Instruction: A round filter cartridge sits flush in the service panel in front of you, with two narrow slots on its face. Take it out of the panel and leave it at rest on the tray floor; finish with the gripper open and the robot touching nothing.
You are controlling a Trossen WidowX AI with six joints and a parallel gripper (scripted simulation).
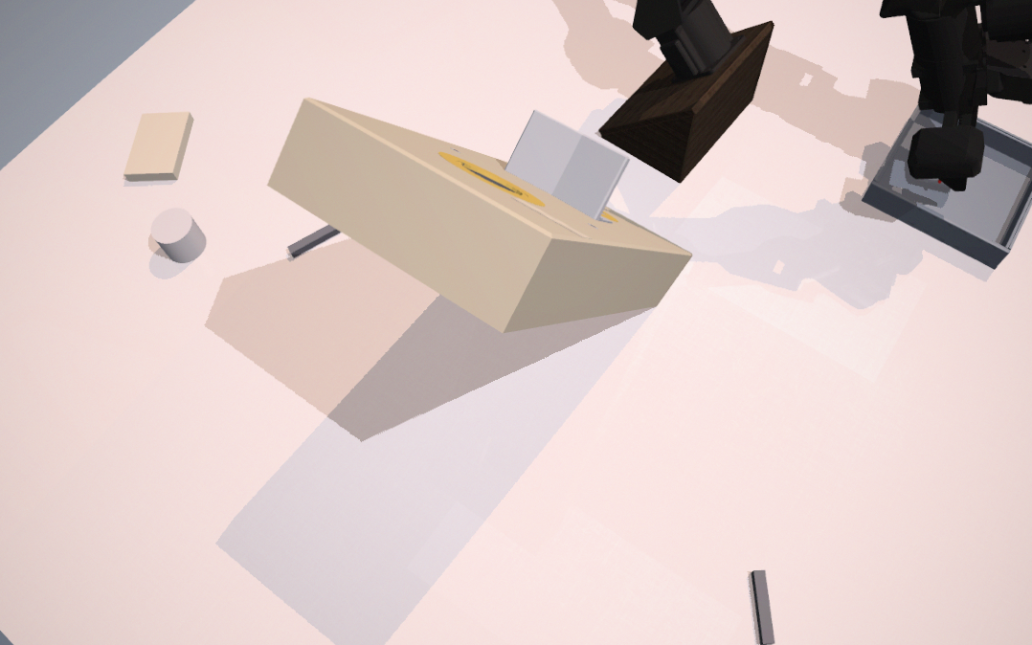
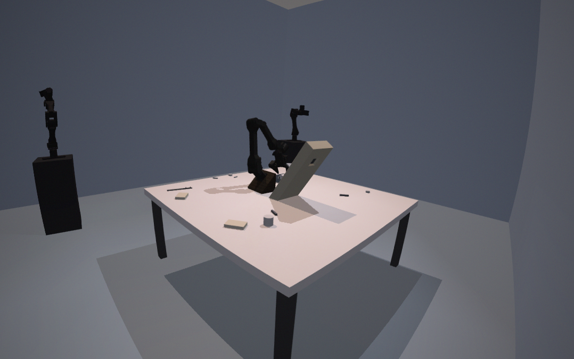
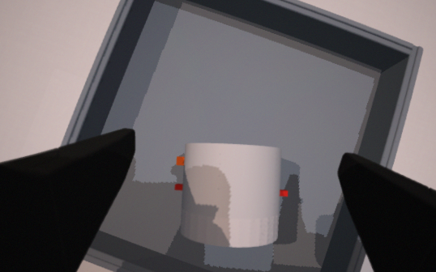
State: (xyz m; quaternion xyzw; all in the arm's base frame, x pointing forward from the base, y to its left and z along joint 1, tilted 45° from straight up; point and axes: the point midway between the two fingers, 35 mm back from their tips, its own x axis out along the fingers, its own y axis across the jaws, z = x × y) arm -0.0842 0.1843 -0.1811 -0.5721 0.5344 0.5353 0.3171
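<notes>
- The gripper (image 3: 236, 202) stands wide open and holds nothing; its 2 dark fingers flank the cartridge (image 3: 232, 194) with a clear gap on each side in the wrist view.
- The cartridge, a pale cylinder, is inside the tray (image 3: 402, 105), near the wall closest to the wrist camera; whether it rests fully on the floor I cannot tell.
- Small red and orange marks show beside the cartridge at mid height.
- In the top view the arm (image 1: 945, 152) hangs over the tray (image 1: 1024, 200) and hides the cartridge.
- The arm's dark wooden base (image 1: 712, 112) sits between the tray and the panel (image 1: 439, 216).
- The panel is a tan slab, tilted, with a yellow ring (image 1: 456, 160) on its face and a grey block (image 1: 568, 164) just by it.
- Well apart on the table (image 1: 744, 441): a grey cylinder (image 1: 177, 233), a tan block (image 1: 158, 144) and 2 dark bars (image 1: 760, 605).
</notes>
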